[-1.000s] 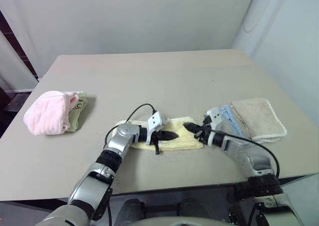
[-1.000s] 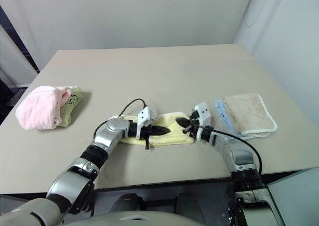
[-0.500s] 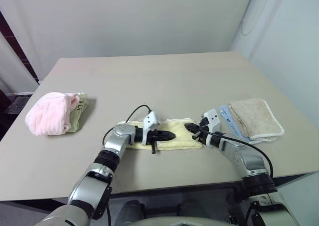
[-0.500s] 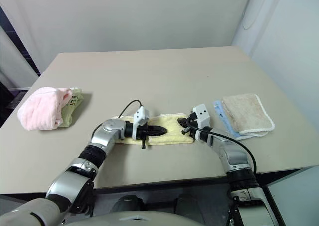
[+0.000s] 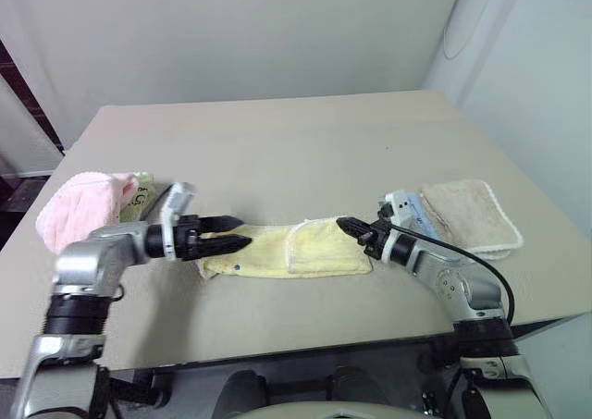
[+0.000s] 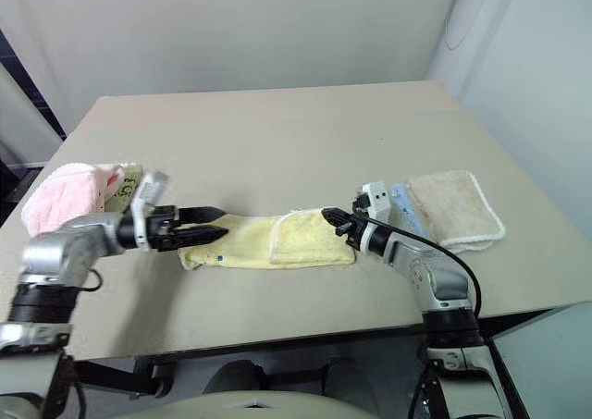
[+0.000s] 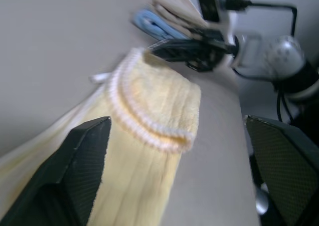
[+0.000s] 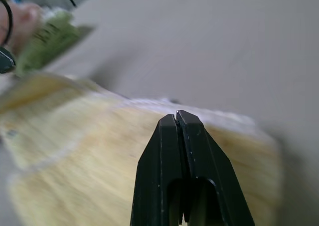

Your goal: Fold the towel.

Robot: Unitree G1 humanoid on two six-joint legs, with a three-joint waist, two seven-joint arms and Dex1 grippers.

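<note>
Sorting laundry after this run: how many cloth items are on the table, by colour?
Pale yellow terry towel: 1
Pink fluffy cloth: 1
Beige towel with white edging: 1
Green printed cloth: 1
Light blue folded cloth: 1
Total: 5

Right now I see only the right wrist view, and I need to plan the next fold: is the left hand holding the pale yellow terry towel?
Observer: No. The left hand is open, its black fingers spread over the left end of the pale yellow terry towel.
Operator: How does the towel lie overall?
Observer: As a long strip on the beige table, its right part folded over, with the whitish hem running across near the middle.
Operator: Anything beside my right arm?
Observer: A folded beige terry towel lies just outside the arm, apart from the yellow one.
</note>
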